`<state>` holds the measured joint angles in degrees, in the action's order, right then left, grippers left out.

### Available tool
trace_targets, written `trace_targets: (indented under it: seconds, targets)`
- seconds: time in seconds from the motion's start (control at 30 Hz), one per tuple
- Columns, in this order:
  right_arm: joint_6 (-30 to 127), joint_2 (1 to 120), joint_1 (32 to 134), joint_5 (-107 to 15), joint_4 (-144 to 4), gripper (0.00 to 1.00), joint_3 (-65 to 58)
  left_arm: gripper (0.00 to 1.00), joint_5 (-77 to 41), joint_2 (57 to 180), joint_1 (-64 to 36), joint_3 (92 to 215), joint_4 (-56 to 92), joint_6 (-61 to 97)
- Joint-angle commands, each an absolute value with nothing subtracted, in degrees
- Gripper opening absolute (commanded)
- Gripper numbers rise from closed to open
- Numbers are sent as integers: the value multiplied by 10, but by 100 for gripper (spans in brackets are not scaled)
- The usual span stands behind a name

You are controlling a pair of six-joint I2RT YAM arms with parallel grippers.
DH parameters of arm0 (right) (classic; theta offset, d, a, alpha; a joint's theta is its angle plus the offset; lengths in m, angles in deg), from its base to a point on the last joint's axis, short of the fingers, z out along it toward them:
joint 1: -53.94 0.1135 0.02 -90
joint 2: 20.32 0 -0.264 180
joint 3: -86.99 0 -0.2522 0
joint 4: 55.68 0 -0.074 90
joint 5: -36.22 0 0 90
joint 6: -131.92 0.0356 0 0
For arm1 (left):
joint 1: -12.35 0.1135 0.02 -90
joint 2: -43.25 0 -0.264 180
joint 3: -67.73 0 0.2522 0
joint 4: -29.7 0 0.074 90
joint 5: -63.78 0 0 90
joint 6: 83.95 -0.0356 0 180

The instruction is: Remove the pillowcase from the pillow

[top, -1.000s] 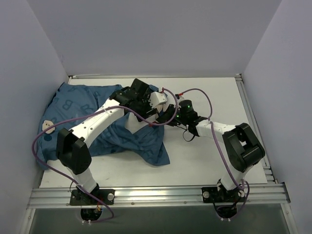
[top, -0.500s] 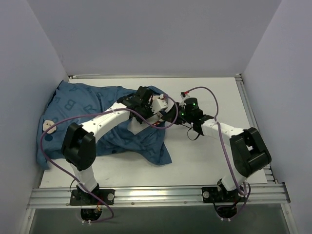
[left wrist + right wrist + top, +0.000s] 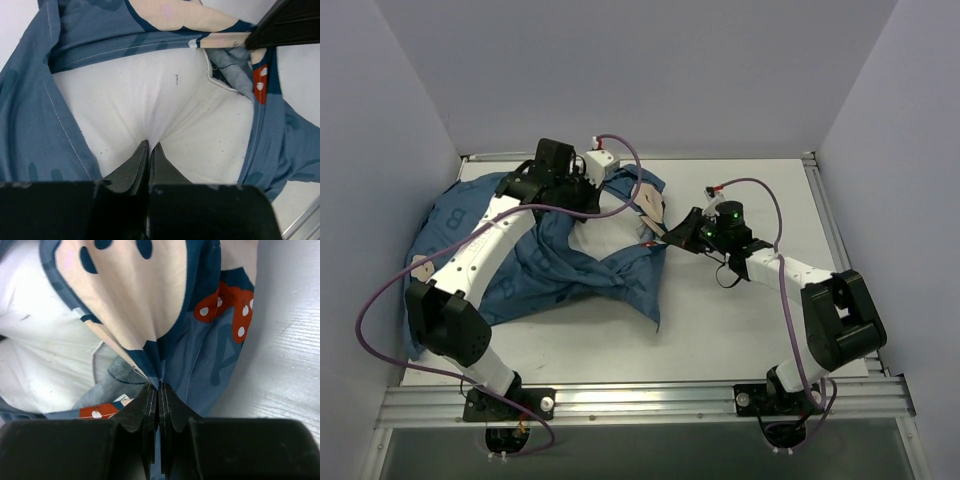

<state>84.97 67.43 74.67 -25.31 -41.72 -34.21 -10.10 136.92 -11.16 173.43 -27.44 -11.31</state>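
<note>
The blue pillowcase lies bunched across the left half of the table, its mouth facing right. At that mouth a patch of the white pillow shows. My left gripper reaches in from the left and is shut, pinching a fold of the pillow between its fingertips. Blue pillowcase fabric frames it on both sides. My right gripper is shut on the pillowcase hem beside the red polka-dot bow, with the pillow to its left.
Grey enclosure walls close in the table on the left, back and right. An aluminium rail runs along the near edge by the arm bases. Purple cables loop over both arms. Bare white table lies right of the fabric.
My left gripper has shut on the pillow and drawn back toward the far left corner. The pillowcase mouth has stretched open, baring more white. My right gripper has held its grip and shifted slightly right.
</note>
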Motion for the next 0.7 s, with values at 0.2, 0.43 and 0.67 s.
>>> trace_targets:
  seconds: [0.2,0.43,0.67]
  targets:
    - [785,702,735,-343,-520,0,-375,2,-173,1291,-32,1841,-267,-95]
    - [718,703,792,-322,-523,0,-326,2,-119,1294,-35,1792,-258,-64]
    - [721,670,830,-320,-542,10,-240,2,-121,1312,-131,1670,-211,-49]
